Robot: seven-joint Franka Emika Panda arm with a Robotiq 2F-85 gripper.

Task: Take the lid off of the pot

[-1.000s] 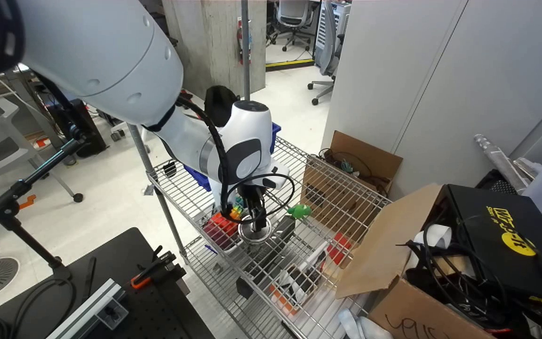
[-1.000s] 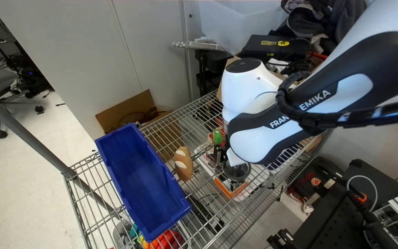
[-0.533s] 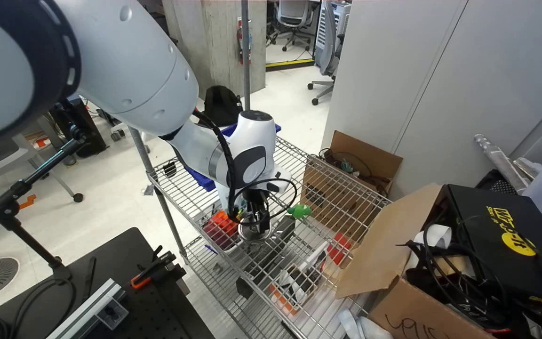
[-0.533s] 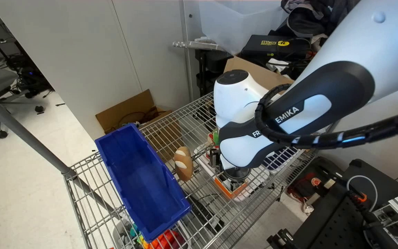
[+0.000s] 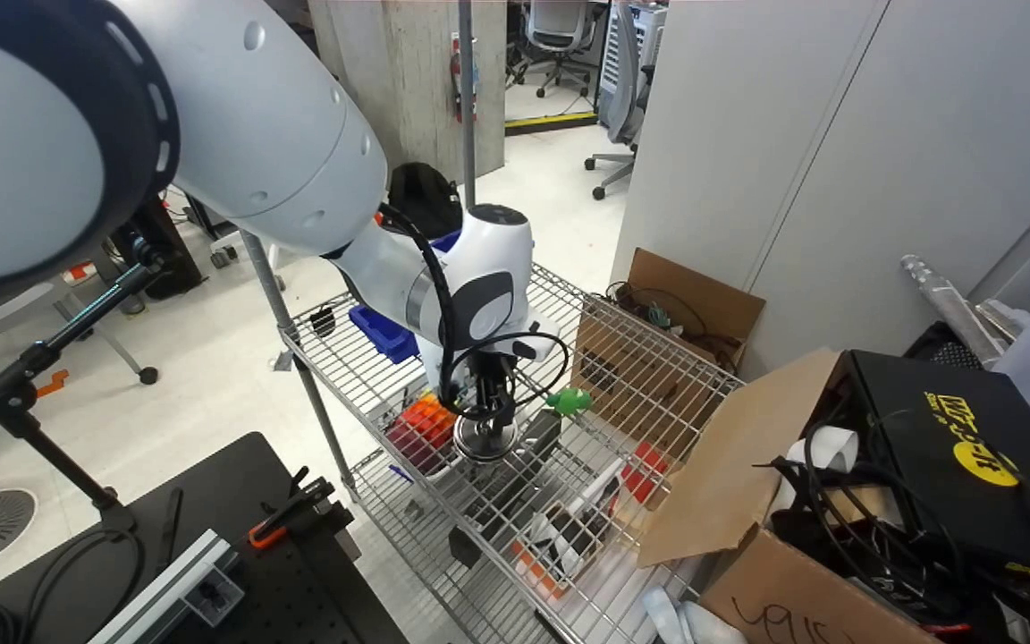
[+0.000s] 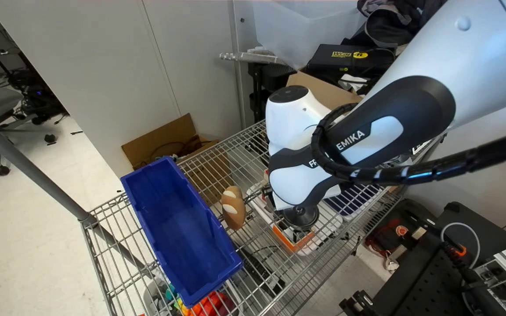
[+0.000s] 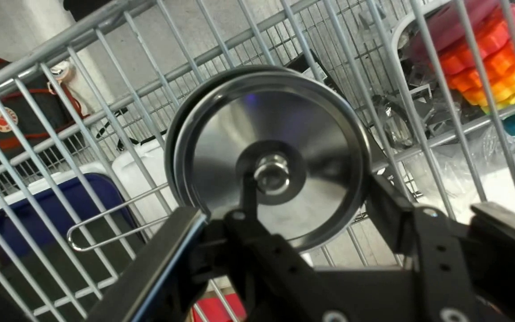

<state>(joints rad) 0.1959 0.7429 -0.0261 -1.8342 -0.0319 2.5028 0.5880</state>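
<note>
**Lid gripped, plenty to slip**

The gripper (image 7: 335,209) has closed on the lid (image 7: 302,118), which rests on the pot (image 7: 170,147), on the wire shelf (image 7: 56,50). In the wrist view one fingertip appears beside the knob (image 7: 272,175), and might skid off its small, shiny top. Pulling off-centre could knock the lid askew, or slide the pot, which stands near the shelf's edge on bare wires.
</note>
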